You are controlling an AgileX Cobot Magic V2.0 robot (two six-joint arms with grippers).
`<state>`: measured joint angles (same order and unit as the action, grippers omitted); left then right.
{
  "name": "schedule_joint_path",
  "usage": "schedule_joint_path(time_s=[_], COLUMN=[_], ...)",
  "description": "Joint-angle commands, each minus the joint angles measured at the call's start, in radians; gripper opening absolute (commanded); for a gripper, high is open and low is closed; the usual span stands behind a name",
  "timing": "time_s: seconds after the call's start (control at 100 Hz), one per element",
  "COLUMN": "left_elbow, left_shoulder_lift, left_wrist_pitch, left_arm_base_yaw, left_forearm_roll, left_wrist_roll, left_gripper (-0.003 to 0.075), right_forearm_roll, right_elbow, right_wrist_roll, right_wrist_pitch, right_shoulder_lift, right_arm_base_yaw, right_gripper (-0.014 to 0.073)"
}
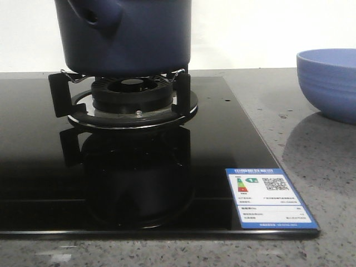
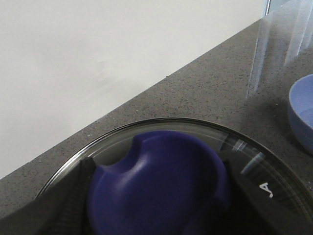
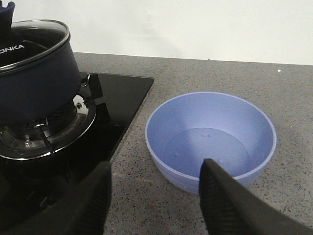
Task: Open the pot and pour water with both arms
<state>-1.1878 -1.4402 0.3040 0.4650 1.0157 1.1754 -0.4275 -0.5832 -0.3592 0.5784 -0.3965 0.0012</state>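
Pot (image 1: 130, 39) on the burner (image 1: 132, 100) — lid (image 3: 34, 41) on.
My right gripper (image 3: 156, 196) hangs wide near the bowl (image 3: 210, 139); left gripper's (image 2: 156, 215) spread — I cannot tell.

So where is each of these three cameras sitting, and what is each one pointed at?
Front view: low over the counter, facing the wall; it sees the pot on the burner, the bowl at right, and no arm.
Left wrist view: right above the glass lid, looking down on its blue knob, which a dark finger flanks.
Right wrist view: beside the stove, looking past the open right gripper at the bowl.
All three views share the bowl.
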Motion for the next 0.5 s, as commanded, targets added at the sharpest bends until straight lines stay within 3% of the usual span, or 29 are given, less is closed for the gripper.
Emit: schedule_joint_path(time_s=[0.0, 0.22, 0.49], left_elbow=[-0.038, -0.046, -0.046], left_shoulder_lift=[0.040, 0.105, 0.201], left_wrist_pitch=[-0.036, -0.028, 0.027], left_arm_base_yaw=[-0.002, -0.063, -0.230], left_forearm_roll=[0.026, 0.101, 0.100], left_wrist_roll=[-0.002, -0.002, -0.002], left_gripper=[0.0297, 0.0342, 0.0342], right_forearm_roll=[-0.009, -0.009, -0.009], right_elbow=[-0.035, -0.035, -0.065], right_wrist_roll=[-0.007, -0.007, -0.007], right_wrist_pitch=[-0.062, -0.062, -0.079], right_shoulder_lift=[-0.016, -0.031, -0.104], right_arm_base_yaw=[0.000, 0.000, 0.000], right_gripper=[0.0365, 0.0365, 0.0365])
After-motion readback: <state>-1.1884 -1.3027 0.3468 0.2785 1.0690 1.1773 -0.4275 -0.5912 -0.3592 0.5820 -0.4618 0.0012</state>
